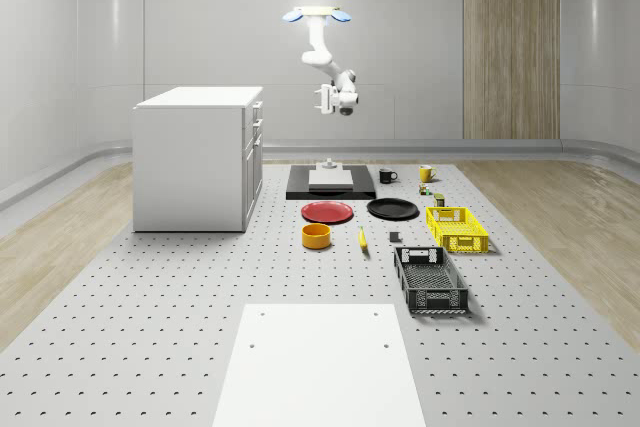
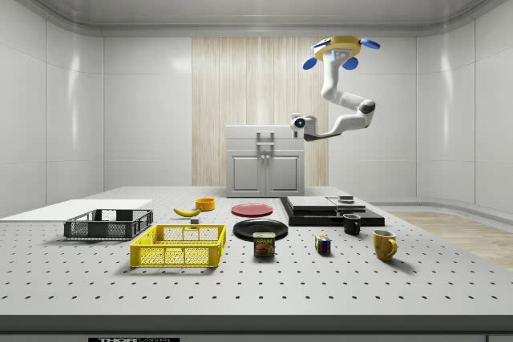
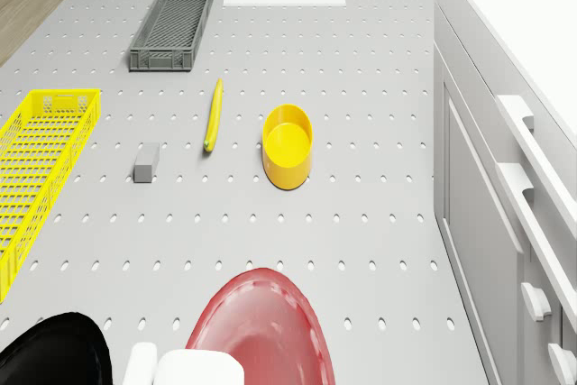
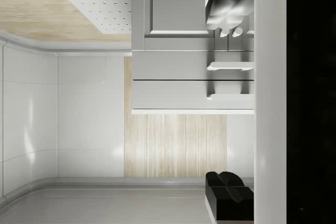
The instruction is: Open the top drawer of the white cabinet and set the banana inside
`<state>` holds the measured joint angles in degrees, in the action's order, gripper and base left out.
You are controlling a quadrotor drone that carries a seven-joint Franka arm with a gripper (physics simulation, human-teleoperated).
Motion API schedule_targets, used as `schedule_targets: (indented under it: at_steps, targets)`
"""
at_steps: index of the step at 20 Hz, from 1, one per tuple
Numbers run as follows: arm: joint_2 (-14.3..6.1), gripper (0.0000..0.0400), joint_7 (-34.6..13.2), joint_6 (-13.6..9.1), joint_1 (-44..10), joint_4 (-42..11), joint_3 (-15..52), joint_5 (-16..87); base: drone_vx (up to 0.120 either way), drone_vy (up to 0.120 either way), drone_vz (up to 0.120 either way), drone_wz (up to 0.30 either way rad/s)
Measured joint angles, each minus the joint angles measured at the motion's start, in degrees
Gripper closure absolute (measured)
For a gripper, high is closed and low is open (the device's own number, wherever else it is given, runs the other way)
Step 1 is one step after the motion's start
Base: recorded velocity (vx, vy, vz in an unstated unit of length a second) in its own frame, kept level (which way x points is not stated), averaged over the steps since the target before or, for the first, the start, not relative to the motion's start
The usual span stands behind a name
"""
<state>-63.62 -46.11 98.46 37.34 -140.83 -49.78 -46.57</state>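
Cabinet at the frame's centre left has its top drawer shut, handles facing the open air to its right. The drone hovers at upper centre over the black pad. Its gripper is level with that drawer, well apart; you cannot tell if it is released or clenched. The banana lies on the desk, just right of the orange bowl, with clear room around it.

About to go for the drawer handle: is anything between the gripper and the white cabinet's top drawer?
Nothing visible. The drone hovers over the black platform, and the gripper hangs in open air facing the closed top drawer of the white cabinet.
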Motion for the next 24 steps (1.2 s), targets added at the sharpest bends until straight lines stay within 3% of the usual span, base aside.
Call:
schedule_targets:
  at_steps: [11, 16, 24]
  targets:
    - [-1.31, 0.0000, -0.90, 1.11, 1.17, -0.17, -0.35, 1.08, 0.120, -0.120, 0.000, 0.000]
    - [-1.84, 0.0000, -1.26, 1.54, 1.62, -0.24, -0.48, 1.51, 0.120, -0.008, 0.000, 0.000]
    - [-2.58, 0.0000, -1.79, 2.15, 2.27, -0.33, -0.66, 2.14, 0.120, -0.095, 0.000, 0.000]
